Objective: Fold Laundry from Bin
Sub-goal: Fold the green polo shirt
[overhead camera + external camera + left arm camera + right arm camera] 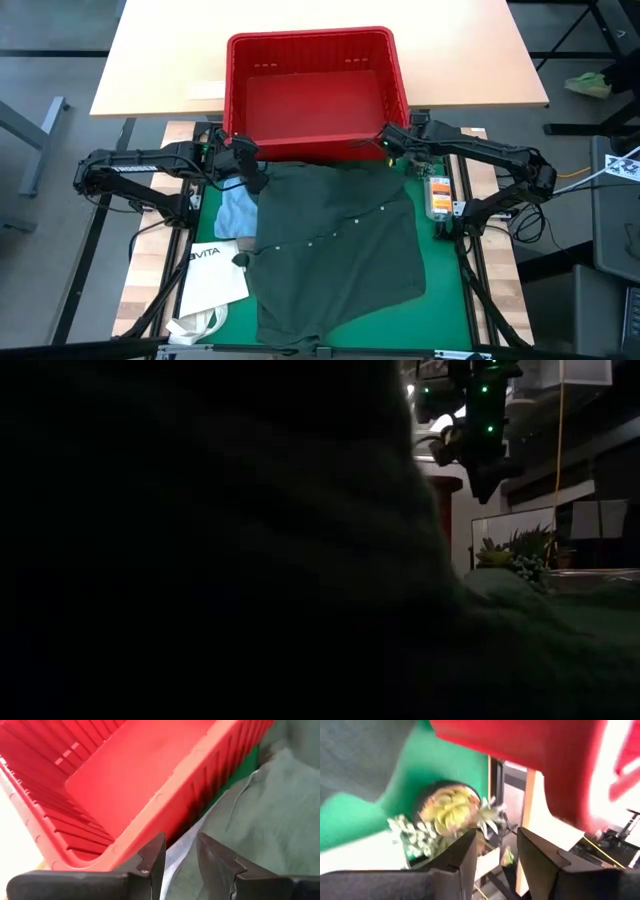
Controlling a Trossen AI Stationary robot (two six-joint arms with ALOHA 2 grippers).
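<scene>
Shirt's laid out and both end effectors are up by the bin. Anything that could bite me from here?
The dark green shirt partly covers the small light blue cloth and touches the white tote bag; a fold could drag either along. Both the left end effector and right end effector, jaws apart, sit close to the red bin wall and could bump it. The low view is blocked by fabric.

We read only "VITA", printed in black on the white tote bag (212, 275) at the table's front-left corner.
</scene>
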